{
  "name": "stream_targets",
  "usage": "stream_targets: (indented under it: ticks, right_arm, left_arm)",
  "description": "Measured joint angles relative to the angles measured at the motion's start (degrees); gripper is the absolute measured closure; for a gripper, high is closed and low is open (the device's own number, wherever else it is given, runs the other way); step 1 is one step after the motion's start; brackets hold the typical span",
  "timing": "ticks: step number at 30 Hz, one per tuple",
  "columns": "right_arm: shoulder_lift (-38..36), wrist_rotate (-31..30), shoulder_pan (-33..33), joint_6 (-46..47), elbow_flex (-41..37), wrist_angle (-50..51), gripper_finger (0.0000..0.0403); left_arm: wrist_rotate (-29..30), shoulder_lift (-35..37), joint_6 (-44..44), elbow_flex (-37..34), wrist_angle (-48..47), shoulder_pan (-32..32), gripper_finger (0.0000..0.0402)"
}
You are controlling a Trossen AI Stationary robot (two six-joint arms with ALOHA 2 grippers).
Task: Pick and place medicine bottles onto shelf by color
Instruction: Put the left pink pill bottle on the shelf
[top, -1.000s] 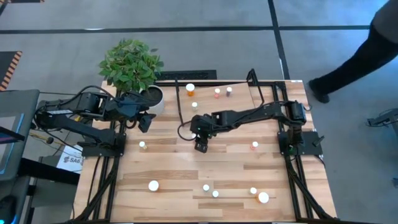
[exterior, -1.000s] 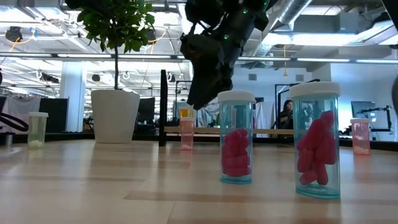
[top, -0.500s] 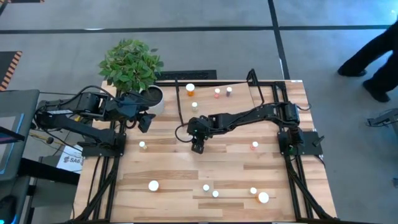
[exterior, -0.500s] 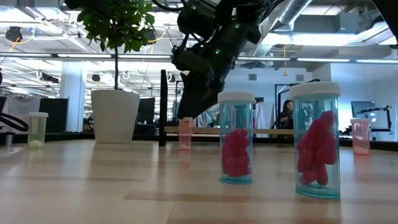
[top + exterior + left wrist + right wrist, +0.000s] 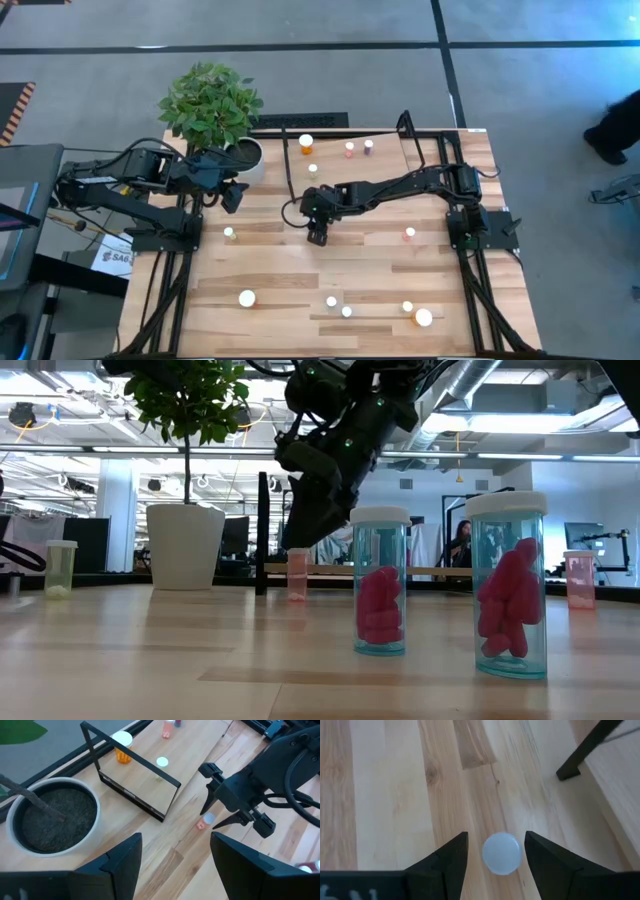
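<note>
From above, the right gripper [image 5: 317, 236] is settling — barely moving over the last second. In the low view it is dropping beside a pink bottle [image 5: 297, 574]. Its wrist view is showing open, empty fingers [image 5: 451, 856] straddling the cap [image 5: 502, 853] — ready to grasp. Left gripper [image 5: 234, 197] is waiting open by the pot [image 5: 246, 155].

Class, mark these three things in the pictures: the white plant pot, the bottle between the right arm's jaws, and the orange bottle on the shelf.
white plant pot [image 5: 95, 815]: left wrist view, on its rim.
bottle between the right arm's jaws [image 5: 502, 852]: right wrist view, middle of its white cap.
orange bottle [image 5: 121, 754]: left wrist view, on its orange body below the cap.
</note>
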State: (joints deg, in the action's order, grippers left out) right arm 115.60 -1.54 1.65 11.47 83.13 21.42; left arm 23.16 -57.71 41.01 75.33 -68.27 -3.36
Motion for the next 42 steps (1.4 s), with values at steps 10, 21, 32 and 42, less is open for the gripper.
stream_targets:
  ticks: [10, 21, 32, 42]
  right_arm:
    - [0.0, -0.1, 0.4, -1.5, 0.0, -0.2, 0.0185]
    - [0.0, -0.1, 0.4, 0.7, -1.8, -1.6, 0.0186]
    - [0.0, -0.1, 0.5, 0.6, -1.8, -1.9, 0.0249]
    - [-0.4, 0.0, 0.5, 2.0, -1.8, -1.3, 0.0264]
  left_arm:
    - [0.0, 0.0, 0.0, 0.0, -0.5, 0.0, 0.0180]
    - [0.1, 0.0, -0.7, 0.0, -0.4, 0.0, 0.0180]
    - [0.2, 0.0, -1.3, 0.0, -0.4, 0.0, 0.0180]
    - [0.6, 0.0, -1.4, 0.0, -0.6, 0.0, 0.0180]
